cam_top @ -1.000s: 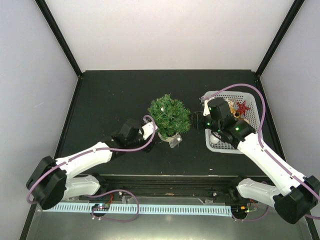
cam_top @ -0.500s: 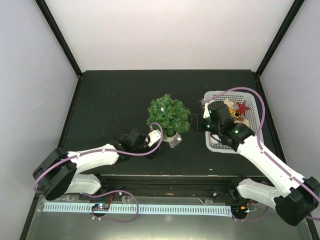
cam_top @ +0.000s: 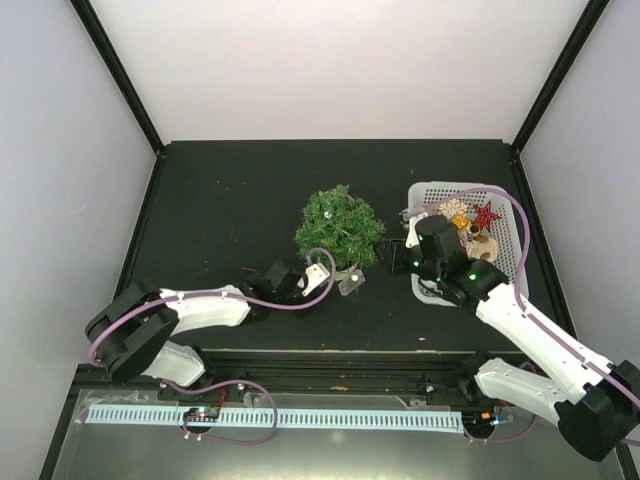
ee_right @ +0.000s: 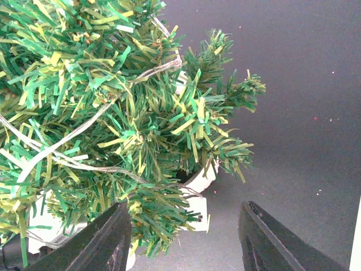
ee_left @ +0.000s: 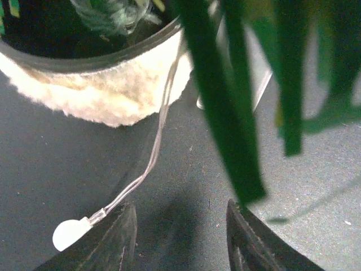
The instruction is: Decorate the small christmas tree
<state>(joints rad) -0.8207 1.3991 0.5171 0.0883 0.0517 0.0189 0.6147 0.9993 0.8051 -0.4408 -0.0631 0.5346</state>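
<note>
Now, small christmas tree [cam_top: 340, 228]: upright mid-table, long axis vertical, standing between the two grippers.
Left gripper [cam_top: 320, 281]: low at the tree's near-left foot, aimed at the white fuzzy pot [ee_left: 113, 90]; jaws partly apart with nothing between them.
Light wire [ee_left: 152, 152]: trails from the pot down onto the table [cam_top: 220, 200] and ends in a white disc just beside the left finger.
Right gripper [cam_top: 396, 250]: just beside the tree's right flank, level with the branches; jaws wide and empty.
Basket [cam_top: 440, 188]: right of the tree, just beyond the right gripper, with the ornaments inside.
Key relation: the right arm is nearer both the crown and the ornaments; I judge it must turn away from the tree to fetch one.
Left arm's likely role: steadying the pot.
</note>
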